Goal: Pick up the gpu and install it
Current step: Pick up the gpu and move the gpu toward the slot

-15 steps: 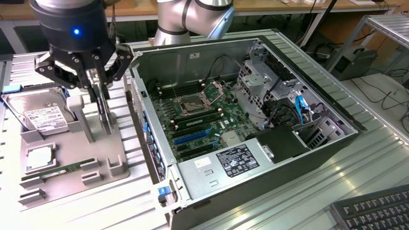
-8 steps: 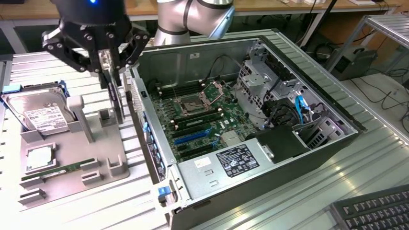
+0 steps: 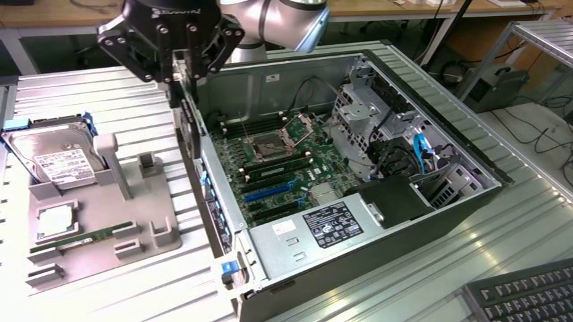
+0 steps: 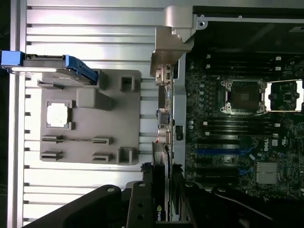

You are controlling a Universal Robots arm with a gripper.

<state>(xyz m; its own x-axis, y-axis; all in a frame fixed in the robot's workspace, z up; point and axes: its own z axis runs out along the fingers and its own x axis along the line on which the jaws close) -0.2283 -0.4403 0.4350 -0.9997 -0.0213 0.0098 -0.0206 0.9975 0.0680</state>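
Note:
The gpu [image 3: 190,127] is a thin dark card that hangs edge-down from my gripper [image 3: 185,74], which is shut on its upper edge. It hovers over the open computer case's [image 3: 430,114] wall on the exterior view's left, between the grey fixture tray and the motherboard [image 3: 278,161]. In the wrist view the gpu [image 4: 160,161] appears edge-on between the black fingers [image 4: 145,194] of my gripper [image 4: 162,187], lined up with the case's rear panel beside the blue expansion slots [image 4: 216,152]. The blue slots [image 3: 268,191] lie bare on the board.
A grey fixture tray [image 3: 134,221] on the exterior view's left carries a hard drive [image 3: 58,157], a processor chip [image 3: 54,221] and a green RAM stick [image 3: 76,238]. A power supply [image 3: 327,225] fills the case's near end. A keyboard [image 3: 528,295] lies at the bottom right.

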